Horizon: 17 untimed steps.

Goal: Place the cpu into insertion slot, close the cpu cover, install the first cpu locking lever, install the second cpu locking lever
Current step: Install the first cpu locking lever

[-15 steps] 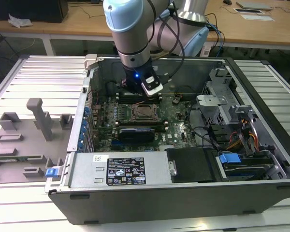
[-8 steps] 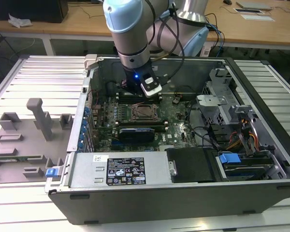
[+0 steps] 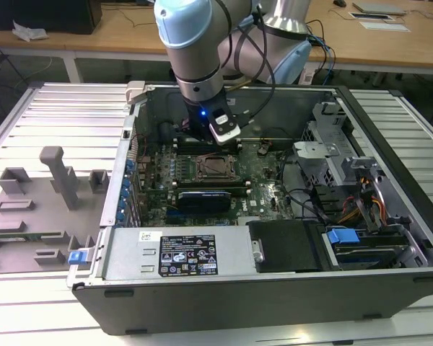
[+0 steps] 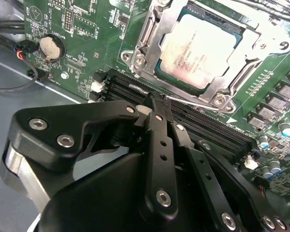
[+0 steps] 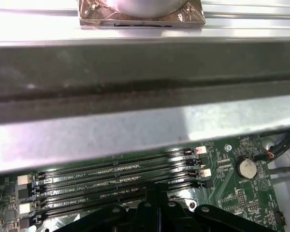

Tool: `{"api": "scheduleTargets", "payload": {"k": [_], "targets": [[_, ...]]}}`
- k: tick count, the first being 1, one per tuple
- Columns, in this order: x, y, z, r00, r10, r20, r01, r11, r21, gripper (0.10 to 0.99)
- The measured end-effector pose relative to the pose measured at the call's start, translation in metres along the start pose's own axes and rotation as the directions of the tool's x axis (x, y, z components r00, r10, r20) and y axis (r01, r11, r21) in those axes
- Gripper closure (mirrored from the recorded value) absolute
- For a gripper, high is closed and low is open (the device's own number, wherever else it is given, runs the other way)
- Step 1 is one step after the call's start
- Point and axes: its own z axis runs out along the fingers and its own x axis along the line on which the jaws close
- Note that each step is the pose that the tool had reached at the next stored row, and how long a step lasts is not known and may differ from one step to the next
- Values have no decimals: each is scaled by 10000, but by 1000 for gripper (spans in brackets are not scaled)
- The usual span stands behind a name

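Second wrist view: the black metal gripper (image 4: 152,100), with bolted link arms, looms in the foreground. Its fingers are drawn tight together with no gap between them. The tips sit at a thin silver wire lever (image 4: 195,105) running along the near edge of the cpu cover (image 4: 147,36); cannot tell whether they pinch it. The cpu (image 4: 198,50) lies flat in the insertion slot (image 3: 215,168), matte grey face up, with the shiny stamped frame of the cover down over its edges. Long black memory slots (image 4: 208,130) lie between gripper and cover. A round coin battery (image 4: 51,47) sits well apart on the green board (image 4: 94,29).

First wrist view: a grey sheet-metal case wall (image 5: 135,130) rises close behind the memory slots.

Exterior view: the arm (image 3: 195,50) reaches down into the open computer case (image 3: 274,303). The slot sits mid-board, a long black card (image 3: 213,196) just beside it. A labelled power box (image 3: 180,254) stands nearer the camera. Grey plastic fixtures (image 3: 61,176) stand on the ribbed table (image 3: 50,108) at the exterior view's left.
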Motion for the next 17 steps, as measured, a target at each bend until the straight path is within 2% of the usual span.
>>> {"api": "scheduleTargets", "payload": {"k": [4, 12, 17], "targets": [[5, -3, 19, 9998, 197, 49, -197, 9998, 65, 980], [18, -12, 81, 9964, 822, 216, -827, 9963, 251, 980], [13, -14, 92, 9955, 919, 239, -926, 9953, 274, 980]]}}
